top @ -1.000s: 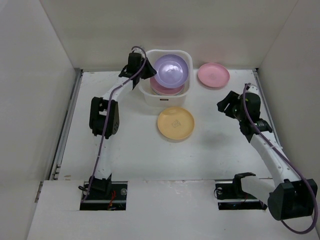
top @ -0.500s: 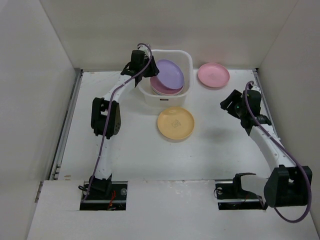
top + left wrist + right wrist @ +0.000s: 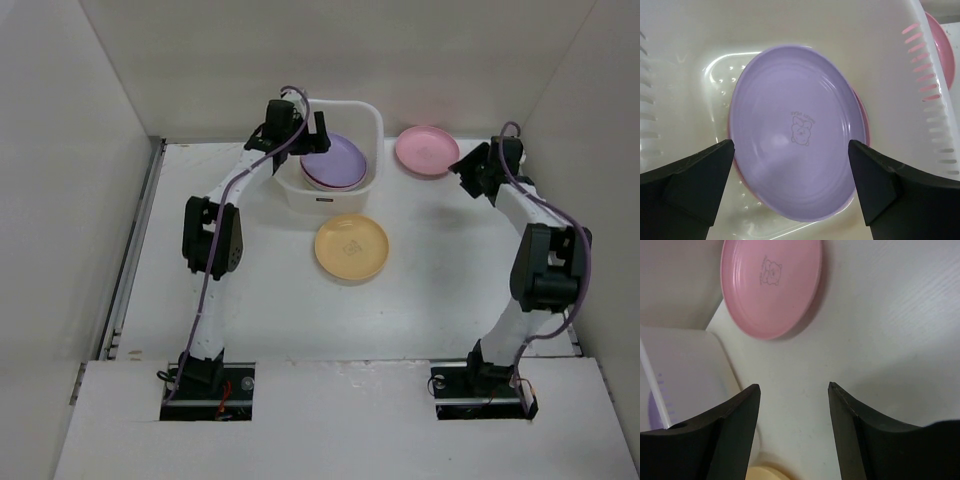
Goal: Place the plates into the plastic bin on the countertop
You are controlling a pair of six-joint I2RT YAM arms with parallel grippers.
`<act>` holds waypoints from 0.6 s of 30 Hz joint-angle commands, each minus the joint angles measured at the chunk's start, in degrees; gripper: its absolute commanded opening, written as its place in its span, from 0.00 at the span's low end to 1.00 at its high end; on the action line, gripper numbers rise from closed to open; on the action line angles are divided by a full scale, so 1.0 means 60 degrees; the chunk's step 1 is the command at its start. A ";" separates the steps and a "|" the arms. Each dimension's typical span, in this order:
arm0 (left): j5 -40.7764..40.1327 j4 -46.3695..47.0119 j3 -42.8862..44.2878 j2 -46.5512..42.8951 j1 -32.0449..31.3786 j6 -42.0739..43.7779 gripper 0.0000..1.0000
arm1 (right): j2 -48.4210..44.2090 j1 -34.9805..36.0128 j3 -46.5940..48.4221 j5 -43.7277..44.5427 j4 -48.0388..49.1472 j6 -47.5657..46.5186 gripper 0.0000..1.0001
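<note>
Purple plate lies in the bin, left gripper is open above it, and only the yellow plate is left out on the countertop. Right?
Not quite: two plates are out. The top external view shows the yellow plate in front of the bin and a pink plate right of it. The rest holds.

My left claw (image 3: 791,145) has sprung wide, letting go of the purple plate (image 3: 335,160); that plate, tilted up a moment ago, now lies down inside the plastic bin (image 3: 375,120); my right claw (image 3: 794,385) has swung from the table's (image 3: 450,290) right edge to its far right corner, beside the pink plate (image 3: 427,150).
</note>
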 commanded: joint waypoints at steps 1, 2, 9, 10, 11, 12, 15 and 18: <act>-0.0332 0.0059 0.0311 -0.1271 0.0004 0.0253 1.00 | 0.1061 0.0003 0.1381 -0.0327 0.0062 0.0436 0.62; -0.0419 0.0030 0.0356 -0.1476 -0.0040 0.0209 1.00 | 0.1427 -0.0026 0.1718 -0.0371 -0.0070 0.0495 0.62; -0.1152 -0.0293 -0.0520 -0.3321 -0.0026 0.0048 1.00 | 0.3304 -0.0231 0.3229 -0.0942 -0.0657 0.1329 0.61; -0.1254 -0.0293 -0.0856 -0.3686 0.0047 0.0019 1.00 | 0.3494 -0.0246 0.3361 -0.0986 -0.0715 0.1446 0.61; -0.1357 -0.0249 -0.1222 -0.4052 0.0120 -0.0011 1.00 | 0.3684 -0.0260 0.3507 -0.1015 -0.0774 0.1578 0.61; -0.1430 -0.0220 -0.1487 -0.4317 0.0179 -0.0040 1.00 | 0.3860 -0.0260 0.3668 -0.1030 -0.0862 0.1681 0.61; -0.1635 -0.0190 -0.2395 -0.5225 0.0442 -0.0230 1.00 | 0.4432 -0.0261 0.4225 -0.1060 -0.1213 0.1872 0.60; -0.1767 -0.0161 -0.3171 -0.5914 0.0706 -0.0362 1.00 | 0.4857 -0.0231 0.4621 -0.1074 -0.1477 0.2091 0.59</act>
